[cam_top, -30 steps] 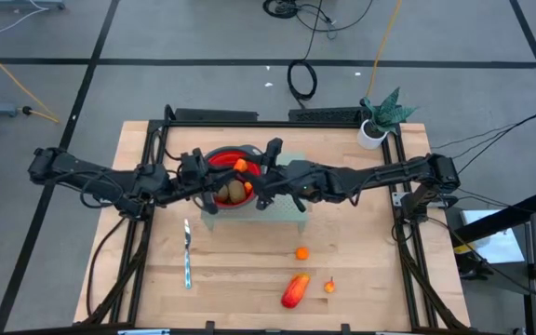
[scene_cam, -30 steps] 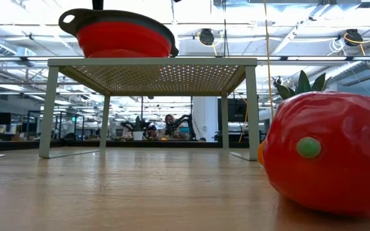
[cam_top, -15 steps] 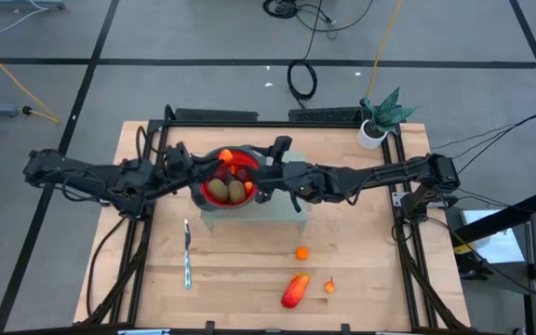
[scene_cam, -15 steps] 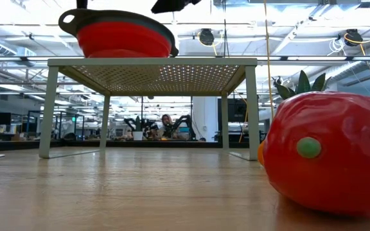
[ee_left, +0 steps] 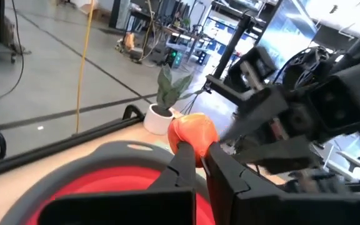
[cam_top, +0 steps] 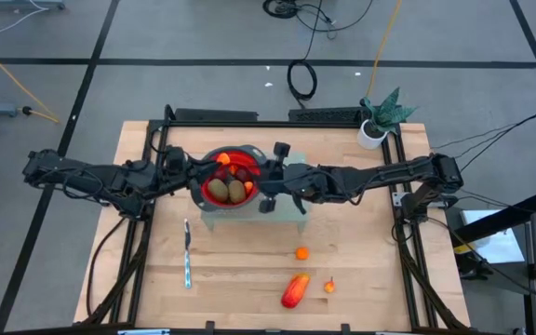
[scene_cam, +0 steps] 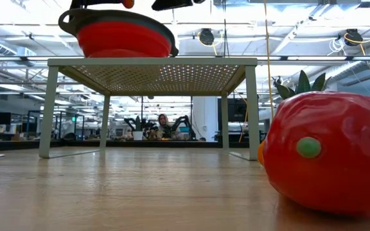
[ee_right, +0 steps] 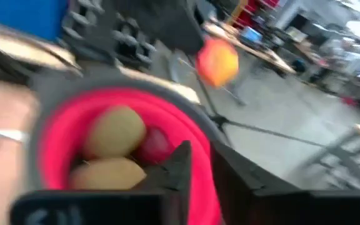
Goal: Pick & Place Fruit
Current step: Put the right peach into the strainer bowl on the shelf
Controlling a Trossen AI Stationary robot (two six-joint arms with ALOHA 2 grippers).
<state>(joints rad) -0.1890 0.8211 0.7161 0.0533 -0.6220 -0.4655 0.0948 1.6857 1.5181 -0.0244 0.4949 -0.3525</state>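
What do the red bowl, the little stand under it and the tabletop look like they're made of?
The red bowl looks like soft matte silicone or rubber with a stiffer dark rim; its stepped wall hints it may fold. The stand seems to be painted sheet metal, pale and matte, its top punched with small holes. The tabletop looks like pale wood, with plank lines showing.

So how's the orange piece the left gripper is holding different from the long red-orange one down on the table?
The orange piece is small and round; the long red-orange piece is larger and elongated. The orange piece is pinched in the left gripper above the red bowl; the long piece lies loose on the bare table, far from either arm. Both are toy fruit still outside the bowl.
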